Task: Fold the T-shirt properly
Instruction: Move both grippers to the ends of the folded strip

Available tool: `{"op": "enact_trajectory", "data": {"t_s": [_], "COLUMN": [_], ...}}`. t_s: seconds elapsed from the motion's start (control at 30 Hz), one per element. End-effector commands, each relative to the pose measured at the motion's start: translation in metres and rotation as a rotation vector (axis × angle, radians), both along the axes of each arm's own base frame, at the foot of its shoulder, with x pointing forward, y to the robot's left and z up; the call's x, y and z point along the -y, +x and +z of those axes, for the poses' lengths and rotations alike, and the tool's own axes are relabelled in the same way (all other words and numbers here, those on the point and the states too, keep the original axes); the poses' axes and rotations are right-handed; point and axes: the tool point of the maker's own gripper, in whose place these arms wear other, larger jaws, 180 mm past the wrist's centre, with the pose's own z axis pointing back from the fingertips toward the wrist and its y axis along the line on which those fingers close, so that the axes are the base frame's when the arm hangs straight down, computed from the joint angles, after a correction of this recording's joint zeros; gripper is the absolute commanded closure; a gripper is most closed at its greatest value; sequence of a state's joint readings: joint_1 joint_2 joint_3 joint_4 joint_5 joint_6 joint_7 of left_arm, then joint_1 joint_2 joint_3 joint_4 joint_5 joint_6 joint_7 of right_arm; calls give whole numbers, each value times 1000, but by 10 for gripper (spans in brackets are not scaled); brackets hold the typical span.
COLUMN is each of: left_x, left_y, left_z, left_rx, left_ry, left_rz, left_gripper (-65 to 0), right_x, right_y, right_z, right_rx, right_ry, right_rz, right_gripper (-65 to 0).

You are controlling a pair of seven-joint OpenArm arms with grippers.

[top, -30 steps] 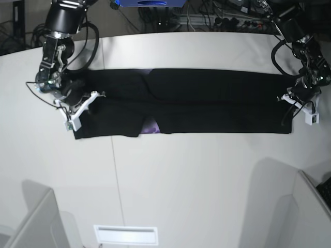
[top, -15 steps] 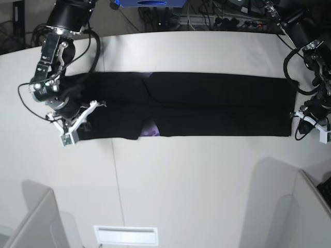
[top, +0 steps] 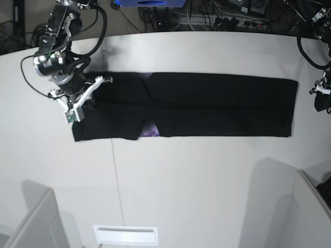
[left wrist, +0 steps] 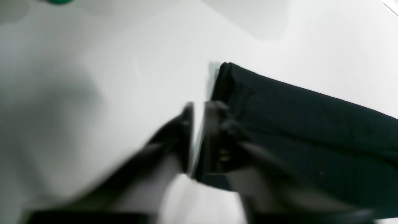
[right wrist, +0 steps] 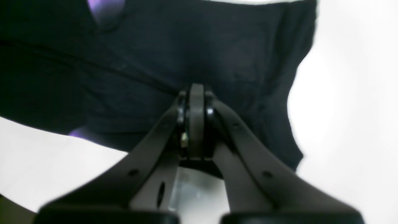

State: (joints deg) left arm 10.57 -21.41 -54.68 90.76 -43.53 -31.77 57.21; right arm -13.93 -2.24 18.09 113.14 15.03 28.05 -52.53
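1 T-shirt (top: pixel 207 103), black, soft matte knit, lying flat on the desk (top: pixel 181 181) as a long narrow band w/ straight folded edges. A small purple patch of print shows at its lower edge and another sliver near the top edge, both nearer the right end effector's end. Desk surface is smooth, pale, w/ a thin seam line running across it.

2 end effectors. Right end effector (right wrist: pixel 196 93): dark plastic fingers, jaws pressed together w/ no gap, tips held up over the black fabric; cannot tell if any cloth is pinched between them. Shirt spreads ahead of it and to both sides in the right wrist view, w/ a wrinkled, curved edge off to one side. In the base view it (top: pixel 85 98) sits over the shirt's sleeve end.

Left end effector (left wrist: pixel 199 107): blurred in the left wrist view, jaws slightly apart w/ a narrow gap, nothing between them. Shirt's squared, layered corner lies just beside one fingertip, extending away to that side. In the base view it (top: pixel 321 95) is off the shirt's hem end, apart from the cloth.

No containers seen.
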Motion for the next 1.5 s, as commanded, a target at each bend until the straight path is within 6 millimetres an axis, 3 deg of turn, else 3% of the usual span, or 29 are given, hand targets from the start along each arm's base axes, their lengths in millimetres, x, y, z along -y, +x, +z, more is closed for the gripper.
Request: {"op": "enact_trajectory", "data": {"t_s": [0.0, 0.13, 0.2, 0.23, 0.37, 0.47, 0.6, 0.83, 0.97, 1.13, 1.17, 1.23, 1.37, 1.47], "left_x": [-6, -9, -10, -8, 13, 24, 24, 27, 44, 48, 48, 49, 48, 47], "left_y": [7, 8, 14, 18, 44, 53, 52, 55, 58, 57, 57, 55, 50, 50], "left_z": [14, 1, -6, -12, -36, -58, -84, -89, -97, -101, -102, -107, -114, -113], "left_rx": [43, 34, 33, 23, 44, 30, -5, -8, -50, -60, -62, -72, -89, -87], "left_ry": [19, -31, -62, -83, -145, -201, -281, -304, -297, -300, -304, -315, -331, -330], "left_rz": [-5, 17, 28, 25, -21, -26, 22, 27, -32, -42, -39, -32, -19, -14], "left_gripper": [-247, -556, -640, -650, -599, -576, -571, -569, -569, -568, -558, -477, -242, -107], "right_x": [-3, -4, -4, -4, -4, -3, -1, -1, -2, -1, -1, -1, 0, 0], "right_y": [3, 1, 1, 1, 1, 1, 0, 0, 0, 0, -1, -4, -5, -7], "right_z": [8, 6, 6, 6, 6, 6, 6, 6, 6, 6, 5, 4, 3, 2], "right_rx": [39, 31, 31, 31, 31, 31, 31, 31, 31, 29, 26, 22, 18, 14], "right_ry": [16, 18, 18, 18, 18, 17, 14, 13, 13, 14, 14, 13, 12, 13], "right_rz": [6, 5, 5, 5, 5, 4, 0, 0, 3, 0, 0, 0, -3, -3], "right_gripper": [0, 0, 0, 0, 0, 0, 0, 0, 0, 0, 0, 0, 0, 0]}}
